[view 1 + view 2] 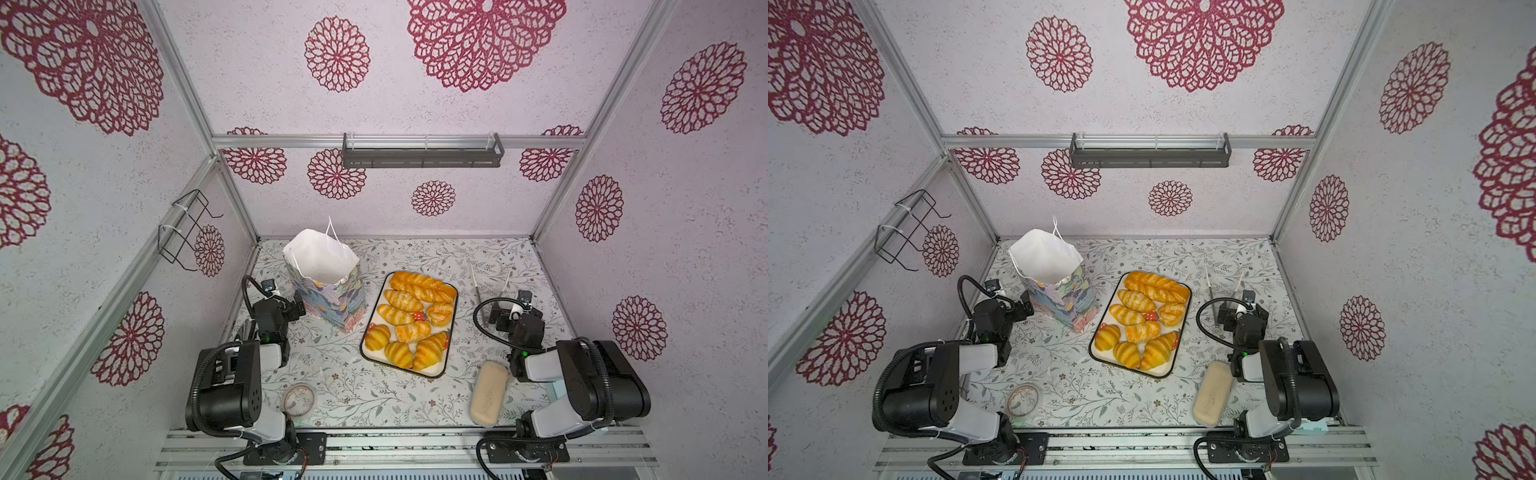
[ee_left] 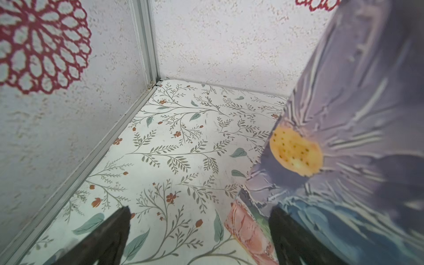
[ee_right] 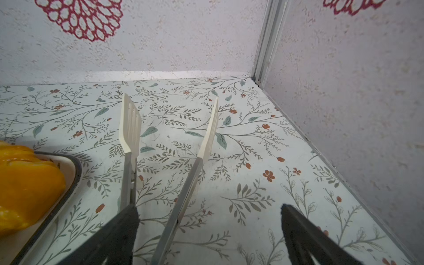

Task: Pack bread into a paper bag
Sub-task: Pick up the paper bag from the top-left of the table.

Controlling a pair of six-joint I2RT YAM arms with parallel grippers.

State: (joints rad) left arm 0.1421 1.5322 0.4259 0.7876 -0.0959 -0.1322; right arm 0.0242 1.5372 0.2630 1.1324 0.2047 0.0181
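The bread (image 1: 409, 322) is several glossy golden pastries on a white, dark-rimmed tray (image 1: 451, 332) at mid-table, with a long twisted loaf (image 1: 422, 286) at the far end. The paper bag (image 1: 332, 297) stands upright left of the tray, its mouth open and its inside white. My left gripper (image 1: 297, 306) is open at the bag's left side. In the left wrist view the bag (image 2: 344, 137) fills one side and its lower corner lies between the open fingers of the gripper (image 2: 199, 210). My right gripper (image 3: 210, 206) is open over the tongs (image 3: 183, 190), right of the tray.
The cream-tipped metal tongs (image 1: 478, 286) lie on the table beyond the right gripper (image 1: 498, 313). A pale beige oblong block (image 1: 489, 392) sits front right and a small round dish (image 1: 298, 399) front left. The left wall carries a wire rack (image 1: 187, 230) and the back wall a shelf (image 1: 422, 151).
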